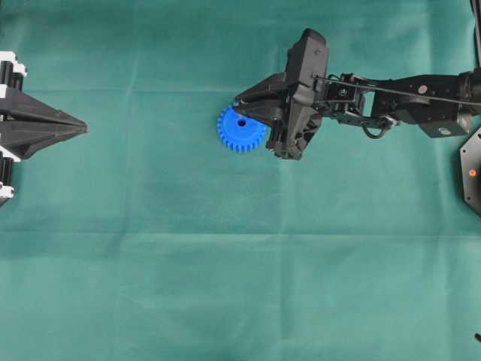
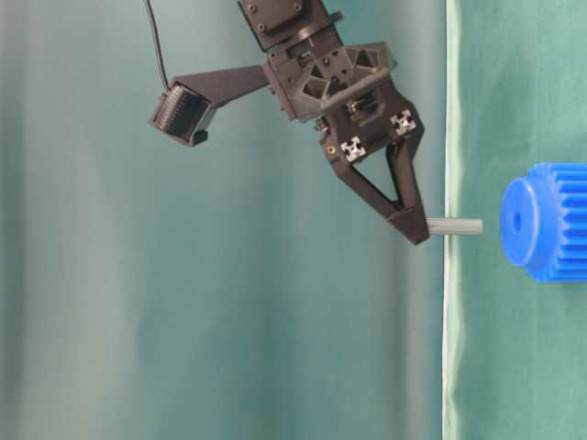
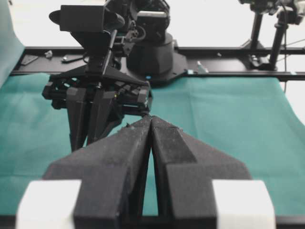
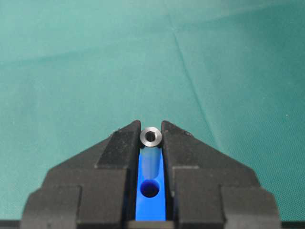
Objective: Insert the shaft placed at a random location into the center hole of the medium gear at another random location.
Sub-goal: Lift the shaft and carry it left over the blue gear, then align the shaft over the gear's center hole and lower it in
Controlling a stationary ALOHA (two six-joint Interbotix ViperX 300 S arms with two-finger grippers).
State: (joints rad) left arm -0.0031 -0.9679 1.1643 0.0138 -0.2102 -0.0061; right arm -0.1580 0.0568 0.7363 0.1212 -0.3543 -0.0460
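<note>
The medium gear (image 1: 239, 137), bright blue and toothed, lies flat on the green cloth just behind centre. Its center hole (image 1: 242, 121) shows dark. My right gripper (image 1: 242, 107) hangs over it, shut on the shaft (image 2: 456, 226), a short silvery pin. In the table-level view the shaft's free end points at the center hole (image 2: 515, 222) of the gear (image 2: 550, 220), with a small gap between them. In the right wrist view the shaft's end (image 4: 151, 137) sits between the fingertips, with the blue hub and its hole (image 4: 150, 189) behind. My left gripper (image 1: 81, 125) rests shut and empty at the far left.
Green cloth covers the table, with faint fold lines. A black arm base (image 1: 472, 169) sits at the right edge. In the left wrist view the right arm (image 3: 95, 109) stands ahead of the shut left gripper (image 3: 151, 119), with a black frame rail (image 3: 228, 74) behind.
</note>
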